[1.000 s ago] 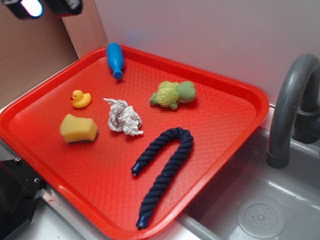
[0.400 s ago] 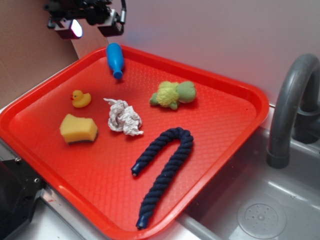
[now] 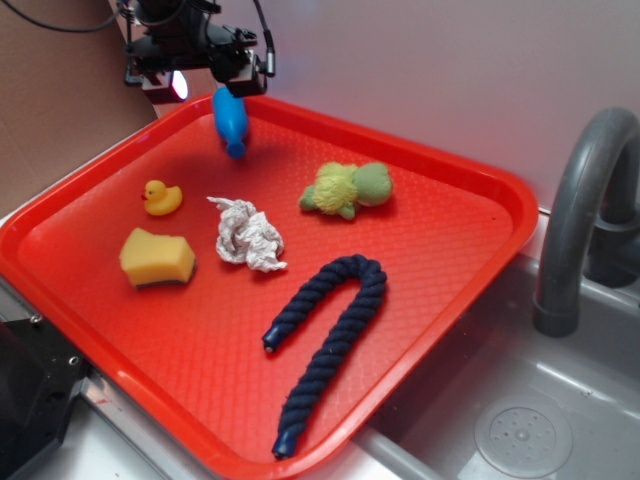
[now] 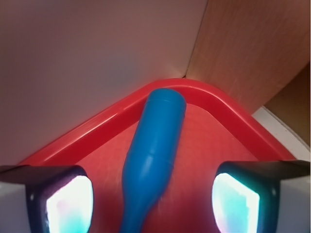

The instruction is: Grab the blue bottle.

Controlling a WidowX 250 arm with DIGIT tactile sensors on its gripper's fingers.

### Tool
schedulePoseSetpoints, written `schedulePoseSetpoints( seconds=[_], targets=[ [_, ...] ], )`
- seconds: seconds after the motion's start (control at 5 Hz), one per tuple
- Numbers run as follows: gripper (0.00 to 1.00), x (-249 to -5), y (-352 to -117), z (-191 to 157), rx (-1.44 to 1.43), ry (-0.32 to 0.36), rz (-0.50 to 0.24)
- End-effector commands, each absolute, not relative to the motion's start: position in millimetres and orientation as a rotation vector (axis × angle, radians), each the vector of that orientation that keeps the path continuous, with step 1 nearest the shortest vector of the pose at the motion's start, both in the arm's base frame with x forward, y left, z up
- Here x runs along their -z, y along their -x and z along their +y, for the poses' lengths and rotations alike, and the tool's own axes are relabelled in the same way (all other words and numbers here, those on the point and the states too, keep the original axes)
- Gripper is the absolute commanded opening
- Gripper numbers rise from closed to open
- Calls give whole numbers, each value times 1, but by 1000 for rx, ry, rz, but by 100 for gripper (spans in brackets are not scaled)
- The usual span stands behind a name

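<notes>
Bottle (image 3: 230,118) lies in the tray's (image 3: 480,250) twelve o'clock corner, neck toward six. My tool (image 3: 205,75) has dropped over it since a second ago, jaws spread wide either side, holding nothing, so the approach looks nearly lined up. Rim and wall crowd behind; open tray toward the duck (image 3: 161,197) at seven.
</notes>
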State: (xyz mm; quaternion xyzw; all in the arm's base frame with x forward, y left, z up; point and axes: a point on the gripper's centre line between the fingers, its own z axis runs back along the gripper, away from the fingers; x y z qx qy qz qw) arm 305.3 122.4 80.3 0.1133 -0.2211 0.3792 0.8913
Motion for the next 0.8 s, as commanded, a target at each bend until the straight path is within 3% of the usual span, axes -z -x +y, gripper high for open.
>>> schedulePoseSetpoints(
  seconds=[0.0, 0.2, 0.6],
  targets=[
    [100, -79, -306, 158, -859, -265, -524],
    [0, -66, -307, 159, -853, -276, -511],
    [0, -53, -303, 143, -795, -233, -489]
  ],
)
